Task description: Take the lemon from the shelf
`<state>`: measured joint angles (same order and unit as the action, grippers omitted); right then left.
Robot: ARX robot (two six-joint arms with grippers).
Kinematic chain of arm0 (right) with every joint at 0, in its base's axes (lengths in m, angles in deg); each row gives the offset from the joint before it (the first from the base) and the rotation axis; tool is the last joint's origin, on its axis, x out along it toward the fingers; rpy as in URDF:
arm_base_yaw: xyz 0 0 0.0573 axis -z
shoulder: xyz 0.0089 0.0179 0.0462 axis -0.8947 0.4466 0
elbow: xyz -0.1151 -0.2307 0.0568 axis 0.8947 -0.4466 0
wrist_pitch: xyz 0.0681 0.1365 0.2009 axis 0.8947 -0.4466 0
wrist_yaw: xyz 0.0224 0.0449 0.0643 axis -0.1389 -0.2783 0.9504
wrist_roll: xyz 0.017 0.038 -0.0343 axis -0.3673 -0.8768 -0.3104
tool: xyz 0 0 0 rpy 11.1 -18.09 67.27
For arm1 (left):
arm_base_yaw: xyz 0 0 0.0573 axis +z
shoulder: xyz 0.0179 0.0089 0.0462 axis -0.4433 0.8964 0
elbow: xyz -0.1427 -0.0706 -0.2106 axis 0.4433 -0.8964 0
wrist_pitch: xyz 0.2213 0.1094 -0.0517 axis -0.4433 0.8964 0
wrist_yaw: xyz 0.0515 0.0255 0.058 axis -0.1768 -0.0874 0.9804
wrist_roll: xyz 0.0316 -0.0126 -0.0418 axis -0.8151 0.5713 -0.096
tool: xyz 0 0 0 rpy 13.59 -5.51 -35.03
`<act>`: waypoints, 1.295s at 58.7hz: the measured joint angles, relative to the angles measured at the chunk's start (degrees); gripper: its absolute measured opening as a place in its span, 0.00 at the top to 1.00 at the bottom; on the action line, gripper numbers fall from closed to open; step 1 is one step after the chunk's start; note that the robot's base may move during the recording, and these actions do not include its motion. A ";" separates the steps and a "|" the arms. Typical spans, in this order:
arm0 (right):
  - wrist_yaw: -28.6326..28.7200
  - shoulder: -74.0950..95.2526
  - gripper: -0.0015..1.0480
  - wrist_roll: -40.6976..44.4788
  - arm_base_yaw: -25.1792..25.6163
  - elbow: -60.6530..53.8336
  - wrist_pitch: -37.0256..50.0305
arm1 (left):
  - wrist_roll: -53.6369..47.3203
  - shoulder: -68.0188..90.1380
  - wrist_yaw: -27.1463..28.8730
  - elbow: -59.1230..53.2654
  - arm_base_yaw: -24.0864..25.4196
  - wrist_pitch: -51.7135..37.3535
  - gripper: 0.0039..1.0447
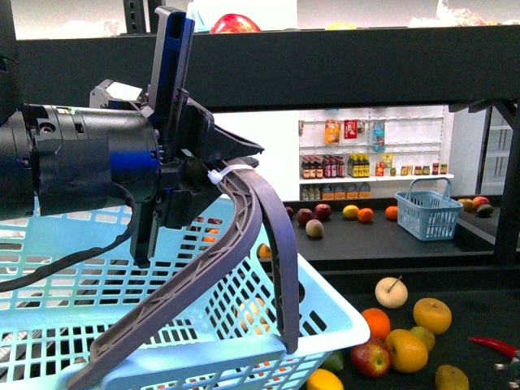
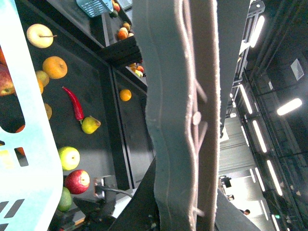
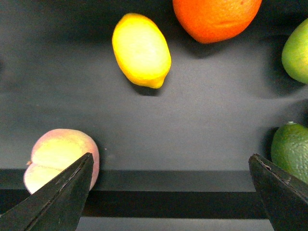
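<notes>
Lemon (image 3: 141, 50), likely light, firm, slick; grip across narrow middle. Right gripper (image 3: 171, 159) gapes empty; left gripper (image 1: 215, 173) clamps basket handle (image 1: 276, 244).

A light blue plastic basket (image 1: 337, 313) fills the near foreground, its gray handle (image 1: 272, 236) raised. Past its corner lie a pale yellow fruit with a stem (image 1: 391, 292), an orange (image 1: 375, 322), a red-and-yellow apple (image 1: 370, 357) and a red chili (image 1: 491, 346). Far back stand a smaller blue basket (image 1: 428, 213) and white shelves of bottles (image 1: 374, 166). The right wrist view shows a peach (image 3: 60, 156) well apart from another orange (image 3: 216, 17) and a dark green avocado (image 3: 291, 149).
</notes>
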<state>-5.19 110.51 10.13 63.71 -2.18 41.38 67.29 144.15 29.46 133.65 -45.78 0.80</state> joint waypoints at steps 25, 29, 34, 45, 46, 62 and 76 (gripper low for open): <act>-0.26 17.81 0.07 1.11 -1.77 17.79 -0.90 | 0.02 0.00 -0.02 0.00 0.00 0.02 0.92; -0.26 20.06 0.07 1.92 -1.97 21.00 -1.77 | 0.00 0.00 0.02 0.00 0.00 0.02 0.92; -0.24 21.84 0.07 2.47 -2.19 23.58 -2.32 | 0.02 0.00 0.02 0.00 0.00 0.02 0.92; 0.24 25.44 0.07 3.43 -2.56 29.18 -4.15 | 0.00 0.00 0.00 0.00 0.00 0.02 0.92; 0.35 26.14 0.07 3.56 -2.62 30.18 -4.50 | 0.00 0.00 -0.02 0.00 0.00 0.02 0.92; 0.52 31.30 0.07 5.20 -2.75 36.81 -6.64 | 0.02 0.00 0.00 0.00 0.00 0.02 0.92; -0.31 34.07 0.07 6.34 -2.86 40.15 -7.13 | 0.00 0.00 0.00 0.00 0.00 0.02 0.92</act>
<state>-5.50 144.58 16.46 60.84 37.97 34.25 67.29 144.15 29.46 133.65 -45.78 0.82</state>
